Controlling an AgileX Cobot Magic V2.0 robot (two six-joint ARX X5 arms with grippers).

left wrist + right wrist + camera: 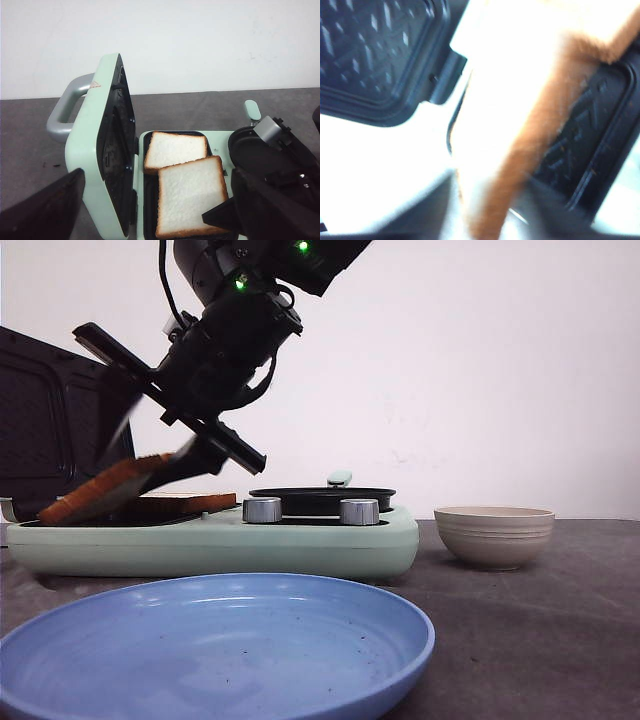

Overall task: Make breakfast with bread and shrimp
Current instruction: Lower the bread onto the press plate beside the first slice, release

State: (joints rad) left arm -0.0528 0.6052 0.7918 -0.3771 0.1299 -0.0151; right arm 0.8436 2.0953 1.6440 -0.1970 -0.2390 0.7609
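Note:
Two slices of bread are at the open mint-green sandwich maker. One slice lies flat in its black tray, also in the left wrist view. My right gripper is shut on the edge of the other slice, which tilts over the first and overlaps it. The blurred right wrist view shows that slice's crust between the right gripper's jaws. My left gripper is open and empty, above the tray. No shrimp shows.
The raised lid stands at the left. A black round pan and two silver knobs sit on the maker's right half. A beige bowl stands right, contents hidden. A blue plate lies in front.

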